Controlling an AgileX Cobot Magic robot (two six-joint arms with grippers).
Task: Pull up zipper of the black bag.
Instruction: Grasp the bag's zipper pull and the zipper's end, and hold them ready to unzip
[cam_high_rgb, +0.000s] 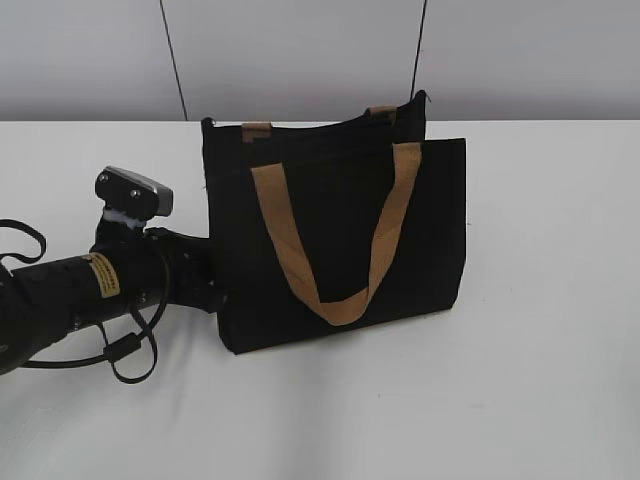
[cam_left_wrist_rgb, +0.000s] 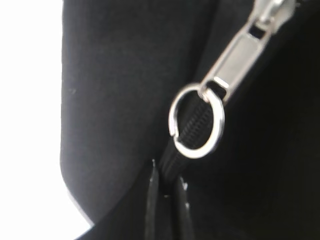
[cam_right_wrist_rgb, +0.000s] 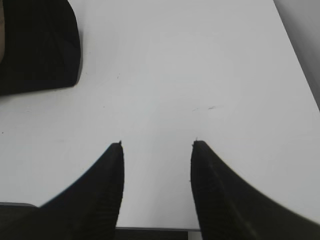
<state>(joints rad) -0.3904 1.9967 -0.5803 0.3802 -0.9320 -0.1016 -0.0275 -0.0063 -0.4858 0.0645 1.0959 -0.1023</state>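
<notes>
The black bag (cam_high_rgb: 330, 230) stands upright on the white table with a tan strap handle (cam_high_rgb: 335, 240) hanging down its front. My left gripper (cam_high_rgb: 218, 296) is pressed against the bag's lower left edge. In the left wrist view its two fingertips (cam_left_wrist_rgb: 167, 172) are nearly together, pinching the black zip track (cam_left_wrist_rgb: 187, 135). The silver zipper pull tab (cam_left_wrist_rgb: 239, 56) with its ring (cam_left_wrist_rgb: 196, 121) hangs just beyond the fingertips, outside the jaws. My right gripper (cam_right_wrist_rgb: 157, 143) is open and empty over bare table. A corner of the bag (cam_right_wrist_rgb: 40, 45) shows at the upper left of the right wrist view.
The white table (cam_high_rgb: 520, 380) spreads around the bag, with a grey wall behind. The left arm's cable (cam_high_rgb: 130, 355) loops over the table at the left. The table's far right edge (cam_right_wrist_rgb: 300, 60) shows in the right wrist view.
</notes>
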